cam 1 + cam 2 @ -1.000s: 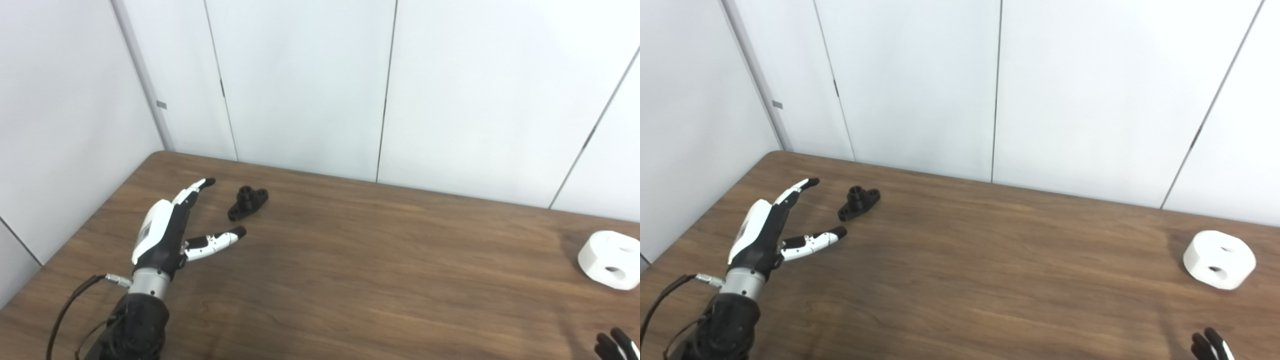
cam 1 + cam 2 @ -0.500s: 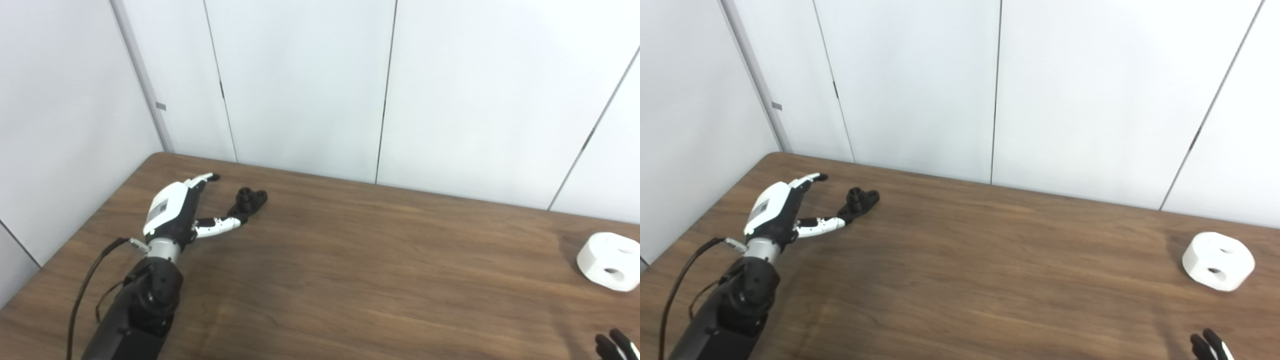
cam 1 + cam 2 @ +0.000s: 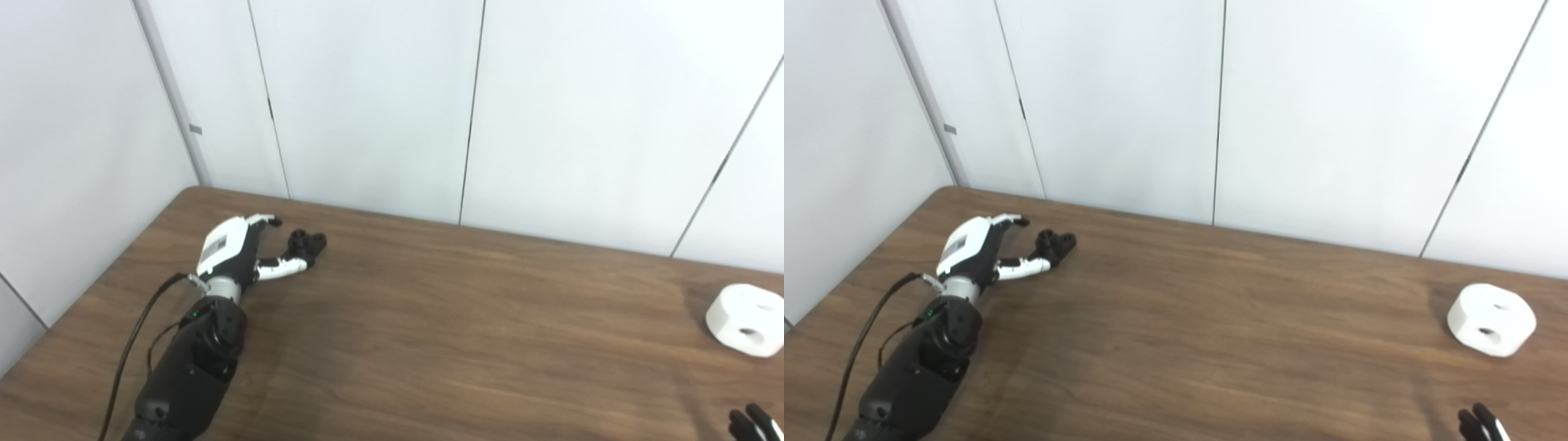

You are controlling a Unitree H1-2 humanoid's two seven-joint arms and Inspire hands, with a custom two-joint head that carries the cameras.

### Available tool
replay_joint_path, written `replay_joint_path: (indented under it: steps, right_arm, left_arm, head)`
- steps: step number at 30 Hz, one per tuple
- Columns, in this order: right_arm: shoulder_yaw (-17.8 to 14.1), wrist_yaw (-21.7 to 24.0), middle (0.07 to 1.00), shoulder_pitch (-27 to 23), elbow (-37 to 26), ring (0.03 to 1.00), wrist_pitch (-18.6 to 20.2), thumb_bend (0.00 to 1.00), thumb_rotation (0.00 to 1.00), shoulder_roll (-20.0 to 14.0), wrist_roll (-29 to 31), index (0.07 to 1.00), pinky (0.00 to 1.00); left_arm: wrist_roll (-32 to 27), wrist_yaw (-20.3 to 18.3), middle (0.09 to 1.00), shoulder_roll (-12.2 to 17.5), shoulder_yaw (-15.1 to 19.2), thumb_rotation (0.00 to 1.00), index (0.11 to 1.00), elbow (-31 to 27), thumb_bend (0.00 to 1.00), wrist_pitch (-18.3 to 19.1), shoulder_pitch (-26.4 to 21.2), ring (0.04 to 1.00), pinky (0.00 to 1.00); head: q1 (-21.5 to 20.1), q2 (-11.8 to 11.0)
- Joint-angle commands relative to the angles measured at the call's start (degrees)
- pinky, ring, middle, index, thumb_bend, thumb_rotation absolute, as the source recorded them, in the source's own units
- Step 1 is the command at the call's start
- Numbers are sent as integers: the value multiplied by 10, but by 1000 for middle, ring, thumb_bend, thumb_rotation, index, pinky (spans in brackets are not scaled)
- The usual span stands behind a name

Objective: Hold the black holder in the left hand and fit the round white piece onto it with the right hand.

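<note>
The small black holder (image 3: 307, 242) lies on the wooden table (image 3: 429, 318) near its far left corner. My left hand (image 3: 236, 252) reaches up to it, open, with the thumb (image 3: 280, 267) against the holder's near end and the other fingers (image 3: 264, 219) spread to its left. The round white piece (image 3: 743, 310), a thick disc with holes, rests at the far right of the table. Only the black fingertips of my right hand (image 3: 751, 424) show at the bottom right corner, well short of the white piece.
White wall panels (image 3: 367, 104) stand close behind the table's far edge and along its left side. Bare brown tabletop stretches between the holder and the white piece.
My left arm has stretched forward and up the table, bringing the open hand from short of the holder to touching it with the thumb. The right fingertips have stayed put.
</note>
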Motion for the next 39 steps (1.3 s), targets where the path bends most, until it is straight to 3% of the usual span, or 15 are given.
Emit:
replay_joint_path:
  steps: [1, 12, 21, 29, 39]
  right_arm:
    - [6, -4, 902, 9, 10, 924, 5, 805, 998, 17, 0, 926, 950]
    - [6, -4, 899, 12, 3, 926, 10, 835, 977, 17, 0, 924, 952]
    - [6, -1, 911, 13, 3, 946, 3, 836, 972, 16, 5, 960, 989]
    - [7, -2, 918, 17, -6, 969, 9, 825, 986, 16, 3, 979, 1000]
    - [7, -5, 922, 17, -13, 992, 19, 805, 995, 20, 0, 984, 1000]
  left_arm:
    - [11, 31, 915, 10, 3, 438, 809, 4, 917, -9, -32, 962, 1000]
    - [31, 44, 900, 10, -29, 411, 788, 68, 888, 22, -65, 953, 1000]
    - [28, 36, 892, 12, -46, 391, 738, 95, 873, 21, -81, 943, 1000]
    - [30, 19, 850, 12, -55, 379, 660, 96, 857, 48, -89, 922, 999]
    - [21, 20, 845, 13, -50, 317, 626, 96, 853, 46, -85, 927, 998]
  head:
    - [0, 1]
    - [-2, 7]
    - [-3, 10]
    - [-2, 16]
    - [-2, 17]
